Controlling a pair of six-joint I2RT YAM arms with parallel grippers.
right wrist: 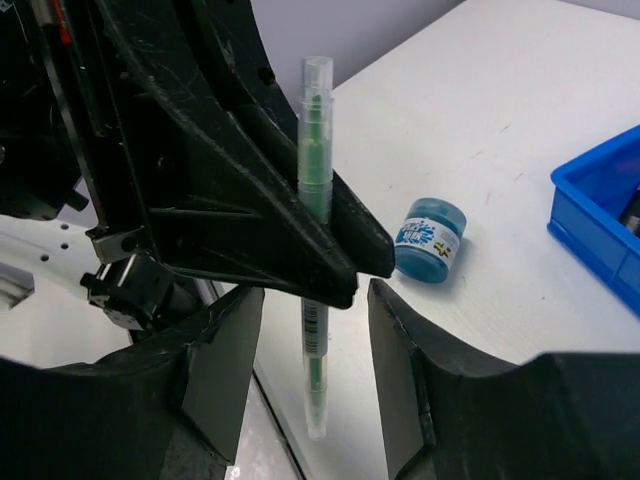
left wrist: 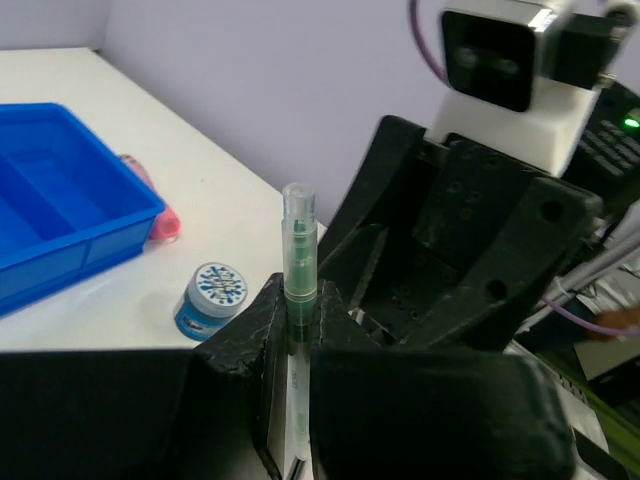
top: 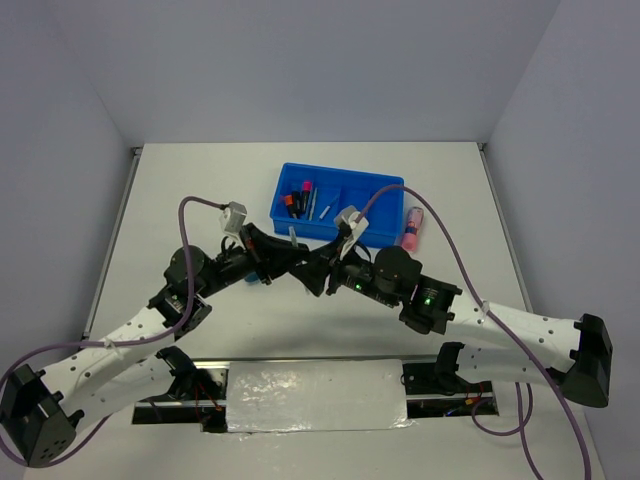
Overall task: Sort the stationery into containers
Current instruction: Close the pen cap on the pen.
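A thin clear pen with a green core stands upright, and my left gripper is shut on its middle. In the right wrist view the same pen hangs between my right gripper's open fingers, which stand apart from it on both sides. The two grippers meet above the table in front of the blue tray. One tray compartment holds highlighters and pale pens. A round blue-white jar lies on the table under the grippers. A pink tube lies just right of the tray.
The right arm's camera housing looms close in front of the left wrist. The near table edge runs well clear of the pen. Grey walls close in the table on three sides.
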